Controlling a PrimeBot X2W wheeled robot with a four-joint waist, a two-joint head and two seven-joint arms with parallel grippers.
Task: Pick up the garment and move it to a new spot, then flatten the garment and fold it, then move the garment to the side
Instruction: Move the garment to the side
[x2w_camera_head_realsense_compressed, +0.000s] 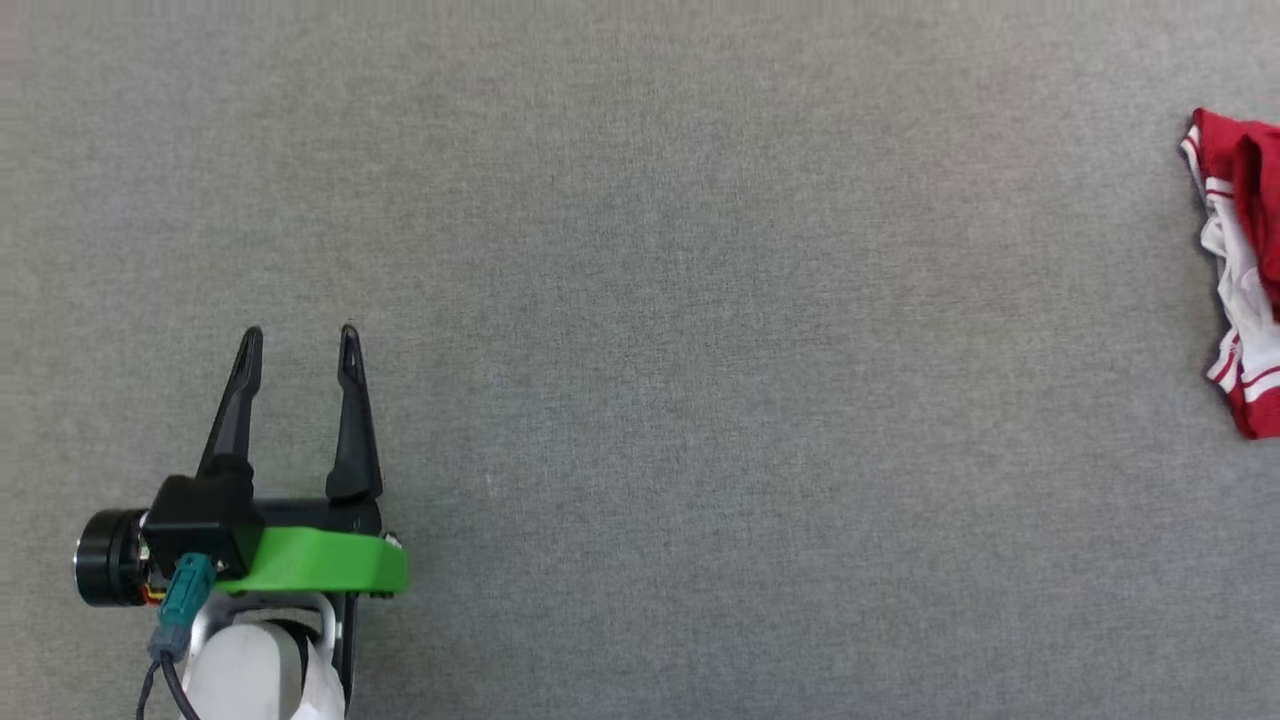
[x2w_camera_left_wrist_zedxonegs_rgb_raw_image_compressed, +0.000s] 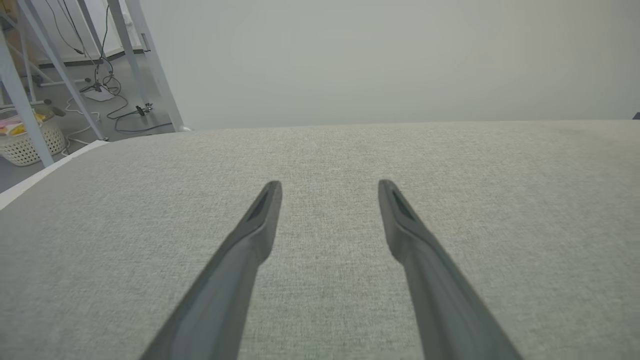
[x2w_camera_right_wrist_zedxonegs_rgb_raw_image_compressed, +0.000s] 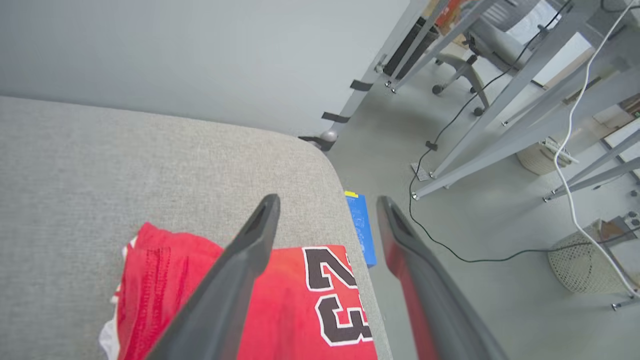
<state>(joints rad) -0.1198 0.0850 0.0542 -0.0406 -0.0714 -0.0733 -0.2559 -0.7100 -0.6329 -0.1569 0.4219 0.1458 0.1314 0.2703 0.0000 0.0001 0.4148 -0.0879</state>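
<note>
Head view: left gripper lower left, jaws apart, empty.

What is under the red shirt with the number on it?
The grey cloth-covered table lies under the garment, which reaches the table's edge near a rounded corner. Anything between its folds and the table is covered.

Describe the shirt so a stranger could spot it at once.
Start at the big grey cloth-covered table and go to its right edge, near the rounded corner. The shirt lies folded there. Unlike the flat blue card just past that edge, it is red cloth with white striped trim and a black 23.
</note>
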